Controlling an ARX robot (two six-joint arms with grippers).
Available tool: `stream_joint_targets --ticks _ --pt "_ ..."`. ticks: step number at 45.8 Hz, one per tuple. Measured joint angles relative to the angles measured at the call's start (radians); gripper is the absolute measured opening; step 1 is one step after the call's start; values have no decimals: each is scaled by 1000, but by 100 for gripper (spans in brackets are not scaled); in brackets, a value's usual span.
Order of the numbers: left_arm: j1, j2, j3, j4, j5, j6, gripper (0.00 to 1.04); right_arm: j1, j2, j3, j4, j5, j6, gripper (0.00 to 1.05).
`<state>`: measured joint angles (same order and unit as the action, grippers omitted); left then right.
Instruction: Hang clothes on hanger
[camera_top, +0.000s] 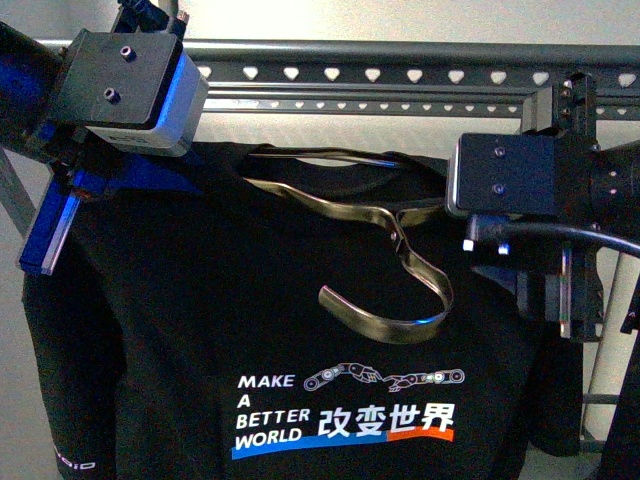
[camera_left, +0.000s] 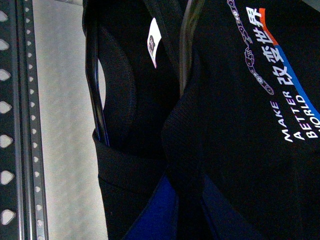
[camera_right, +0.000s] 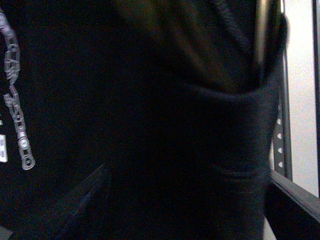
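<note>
In the front view, the black shirt (camera_top: 300, 330) is held up in front of the grey rack (camera_top: 400, 75). The rack's long top bar has a row of heart holes, and the shirt is not on it yet. The shirt faces out, so the white words and the blue and orange bar show low down. A gold hook hanger (camera_top: 440, 295) sits at the neck of the shirt, and its hook curls down over the front. The left hand (camera_top: 70, 200) is at one shoulder of the shirt. The right hand (camera_top: 560, 300) is at the other shoulder.

In the left wrist view, the left hand (camera_left: 190, 220) has its two blue fingers close together, and a fold of the shirt (camera_left: 240, 175) is pinched between them. A small white tag (camera_left: 153, 42) shows inside the neck. The rack (camera_left: 10, 125) stands by a pale wall (camera_left: 65, 125).

The right wrist view is dim. The shirt (camera_right: 175, 150) fills most of it, and a bunch of cloth sits at the right hand (camera_right: 185, 215). I cannot tell if this hand is squeezing the cloth or not. A bit of the rack (camera_right: 282, 125) shows at the edge.
</note>
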<state>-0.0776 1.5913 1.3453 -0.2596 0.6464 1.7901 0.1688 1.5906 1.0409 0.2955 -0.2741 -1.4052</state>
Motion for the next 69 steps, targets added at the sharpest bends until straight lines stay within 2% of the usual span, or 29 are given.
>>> stream_joint_targets --ticks 10,15,17,22,25,30,36,38,41,42,43,45,47,48,50,51,53,55,56,58,61,64,67,69 --pt "0 0 0 0 0 0 5 -10 1 6 14 -6 27 53" --pt "0 0 0 0 0 0 5 -28 -5 -8 19 -32 47 32" --pt "0 0 -1 0 0 1 5 -34 -7 -16 26 -40 54 26" --pt "0 -1 -1 3 7 0 21 -53 -16 -44 27 -66 68 11" --pt "0 -6 -1 5 9 0 30 -64 -20 -68 19 -74 73 6" --pt "0 -11 -1 5 10 0 47 -86 -21 -119 -10 -92 71 4" --pt "0 -11 -1 5 10 0 63 -106 -29 -161 -34 -111 100 4" --pt "0 -11 -1 5 10 0 72 -117 -40 -184 -44 -129 132 4" --pt "2 -24 -51 123 -29 -128 81 -126 -55 -205 -49 -145 185 4" --pt "3 -30 -82 237 -71 -245 85 -128 -62 -212 -55 -153 219 4" --pt "4 -32 -98 288 -91 -273 87 -128 -66 -215 -58 -156 235 4" --pt "12 -34 -138 462 -170 -524 94 -129 -85 -228 -79 -172 311 4" --pt "22 -34 -148 570 -230 -758 99 -127 -107 -240 -104 -190 376 4" --pt "26 -34 -149 600 -251 -826 100 -127 -115 -244 -113 -197 386 4" --pt "45 -34 -145 695 -338 -1095 99 -119 -156 -265 -148 -213 493 4" --pt "50 -35 -142 709 -360 -1128 98 -117 -166 -270 -156 -216 518 4" --pt "74 -42 -119 716 -444 -1381 98 -109 -206 -291 -188 -229 606 4" --pt "98 -49 -91 683 -530 -1622 98 -101 -253 -311 -237 -229 718 4" --pt "104 -51 -85 671 -551 -1648 98 -99 -265 -314 -251 -229 744 4" --pt "132 -60 -56 602 -632 -1854 98 -88 -326 -331 -328 -246 869 4" --pt "166 -74 -50 572 -646 -2061 98 -83 -403 -360 -377 -302 1042 4" --pt "190 -80 -58 608 -662 -2153 98 -84 -472 -375 -406 -344 1229 4" --pt "195 -95 -68 631 -638 -2196 98 -92 -520 -375 -423 -356 1352 4" --pt "190 -123 -73 557 -590 -2147 91 -103 -549 -375 -424 -370 1464 4"
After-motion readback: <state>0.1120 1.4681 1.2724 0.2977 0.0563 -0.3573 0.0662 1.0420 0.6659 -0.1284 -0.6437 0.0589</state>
